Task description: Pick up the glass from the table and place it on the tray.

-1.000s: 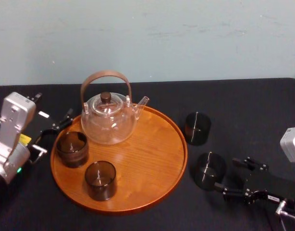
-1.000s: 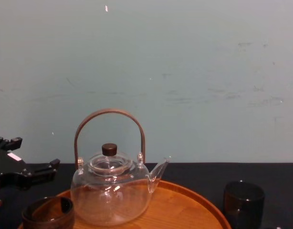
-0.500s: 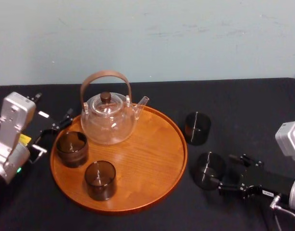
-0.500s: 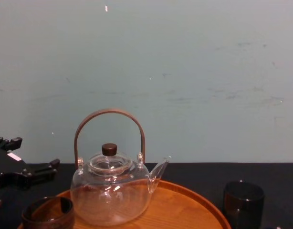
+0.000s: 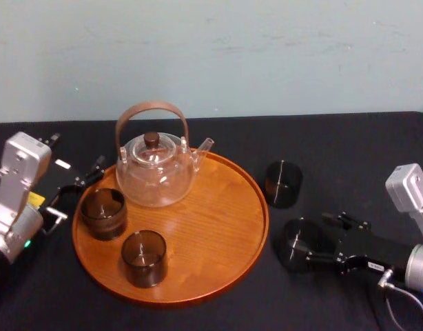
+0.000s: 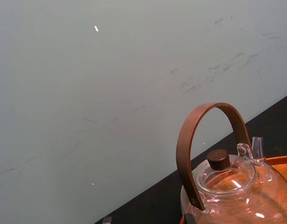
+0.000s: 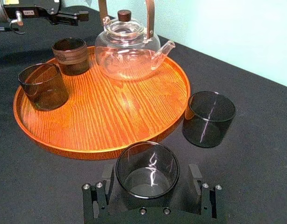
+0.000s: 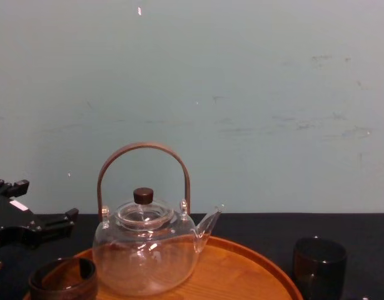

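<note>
Across the whole scene lies the black worktop (image 5: 349,145), and on its left half sits the round wooden tray (image 5: 218,227). At the tray's far edge stands the glass teapot (image 5: 155,172). Two dark cups are already on the tray: a ribbed one (image 5: 103,212) at its left and a plain one (image 5: 143,257) nearer to us.

The left tool (image 5: 77,192) idles just beyond the tray's left rim, with its fingers spread and holding nothing. The right tool (image 7: 150,182) lies low on the worktop to the right of the tray, also spread.

Two dark glasses are off the tray, on the cloth to its right. The far glass (image 5: 283,183) stands alone. The near glass (image 7: 147,163) stands upright just beside the rim, between the right tool's open fingers, with a gap visible on each side.

We judge the task to be early in the grasp: the reach looks finished, but the closing, lifting, carrying leftward and setting down are all still to do.

Compared with a second ago, the right tool has slid leftward, so that its fingers, then just short of the near glass, now flank it. The near glass itself, the left tool and everything on the tray sit as they did.
</note>
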